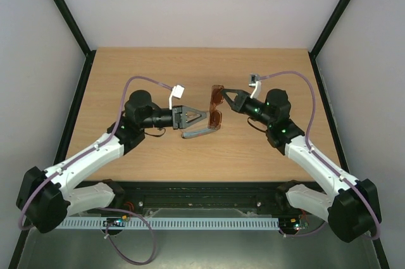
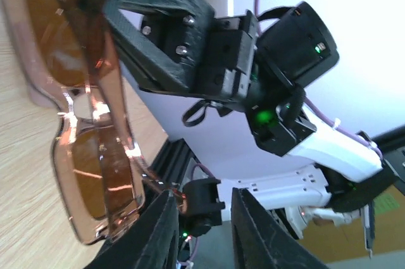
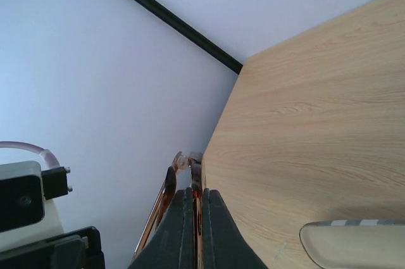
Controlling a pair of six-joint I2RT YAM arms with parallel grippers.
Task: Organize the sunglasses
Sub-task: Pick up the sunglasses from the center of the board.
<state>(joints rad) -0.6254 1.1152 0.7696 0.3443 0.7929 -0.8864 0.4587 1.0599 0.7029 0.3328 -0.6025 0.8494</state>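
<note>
At mid-desk, between both arms, the reddish-brown sunglasses (image 1: 216,107) are held up on edge, lenses facing the left arm. The right hand (image 1: 226,93) is clamping the far end of the frame. In the right wrist view its fingers (image 3: 215,231) are pressing together on the thin frame edge, so it is closed and gripping the sunglasses. The left hand (image 1: 204,117) is pointing at the near lens from the left side. In the left wrist view its fingers (image 2: 161,231) are standing apart with a gap showing, so it is open. The frame's near corner is sitting just beside one finger, and I cannot tell if they are touching. A separate tray-like item is lying on the desk, angling toward the left arm under its hand. The sunglasses are hanging well above the wooden desk (image 1: 145,73). Only this one pair is showing in these views.
</note>
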